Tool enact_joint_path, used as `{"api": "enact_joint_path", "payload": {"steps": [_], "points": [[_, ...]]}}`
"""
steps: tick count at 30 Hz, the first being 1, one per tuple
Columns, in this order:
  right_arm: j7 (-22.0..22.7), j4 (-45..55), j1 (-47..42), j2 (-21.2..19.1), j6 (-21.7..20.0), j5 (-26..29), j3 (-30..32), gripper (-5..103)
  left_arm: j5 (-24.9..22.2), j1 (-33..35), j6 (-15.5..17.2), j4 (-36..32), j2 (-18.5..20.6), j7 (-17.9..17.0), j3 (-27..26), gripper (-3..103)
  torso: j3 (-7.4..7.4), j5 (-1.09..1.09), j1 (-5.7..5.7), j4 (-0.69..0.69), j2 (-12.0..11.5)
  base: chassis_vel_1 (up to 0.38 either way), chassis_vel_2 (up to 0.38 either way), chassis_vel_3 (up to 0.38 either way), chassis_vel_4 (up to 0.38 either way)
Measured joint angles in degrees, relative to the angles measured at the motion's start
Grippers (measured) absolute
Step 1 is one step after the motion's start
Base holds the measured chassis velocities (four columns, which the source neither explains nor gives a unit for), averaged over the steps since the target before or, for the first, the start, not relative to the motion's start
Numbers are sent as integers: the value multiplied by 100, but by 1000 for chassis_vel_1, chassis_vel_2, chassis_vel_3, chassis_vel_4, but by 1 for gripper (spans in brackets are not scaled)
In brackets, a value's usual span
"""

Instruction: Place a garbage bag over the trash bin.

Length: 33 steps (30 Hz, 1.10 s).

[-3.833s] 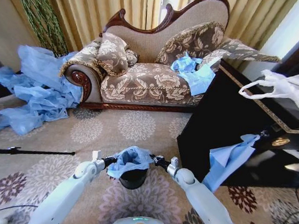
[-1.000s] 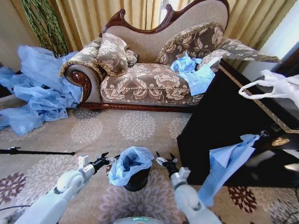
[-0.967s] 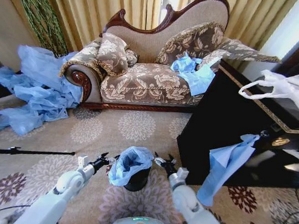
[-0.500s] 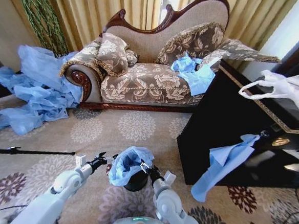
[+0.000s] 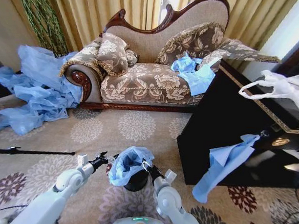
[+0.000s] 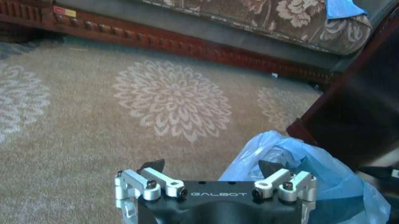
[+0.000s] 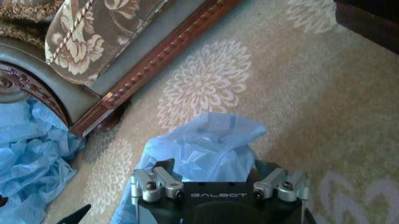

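Standing where, exactly, is the trash bin (image 5: 135, 179)?
— On the patterned carpet (image 5: 138, 126), just in front of the robot and well apart from the sofa (image 5: 152, 66). It is small, black and round, and mostly covered.

— Covered by what?
— By the garbage bag (image 5: 128, 164), light blue and crinkly. It is bunched over the bin's mouth and hangs down the side of the bin nearer the left arm, so the bin's dark wall shows only on the other side.

— Where are the two pincers?
— The left gripper (image 5: 103, 157) sits just beside the bin, close to the bag's hanging edge. In the left wrist view the left gripper (image 6: 212, 164) has its fingers spread apart with nothing between them, and the bag (image 6: 299, 182) lies to one side. The right gripper (image 5: 146, 166) is at the opposite side of the bin, up against the bag. In the right wrist view the right gripper (image 7: 212, 167) has its fingers spread too, with the bag (image 7: 199, 144) bulging between them; whether they pinch it I cannot tell.

— Anything else near the bin?
— A black cabinet (image 5: 225, 127) beside the bin, on the right arm's side, with blue plastic (image 5: 226, 158) hanging from it.
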Motion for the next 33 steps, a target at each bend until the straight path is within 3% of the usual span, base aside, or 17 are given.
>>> {"api": "enact_joint_path", "payload": {"steps": [5, 8, 10, 12, 16, 23, 33], "points": [[-70, -52, 0, -7, 3, -10, 14, 71, -9, -8, 0, 5, 0, 2, 0, 100, 0, 0, 0, 0, 0, 0, 0, 0, 0], [-139, -118, -8, 3, 5, -43, 19, 55, -21, -28, 0, 12, -11, 4, 1, 100, 0, 0, 0, 0, 0, 0, 0, 0, 0], [-148, -133, -5, 12, 6, -49, 22, 55, -24, -35, 0, 12, -14, 4, 2, 100, 0, 0, 0, 0, 0, 0, 0, 0, 0], [-189, -173, 15, 29, 12, -93, 24, 38, -31, -47, 0, 12, -18, 6, 4, 100, 0, 0, 0, -1, 0, 0, 0, 0, 0], [-227, -204, 37, 33, 22, -130, 19, 33, -34, -48, 0, 7, -24, 9, 4, 100, 0, 0, 0, 0, 0, 0, 0, 0, 0], [-315, -311, 31, 31, 68, -286, 21, 3, -35, -36, -8, 4, -54, 11, -4, 100, -1, -1, 0, -1, 0, 0, 0, 0, 0], [-325, -145, -25, -118, 109, -392, 6, 0, -4, -22, -47, -3, -120, 16, 23, 100, 0, 1, 0, 2, 0, 0, 0, 0, 0]]}}
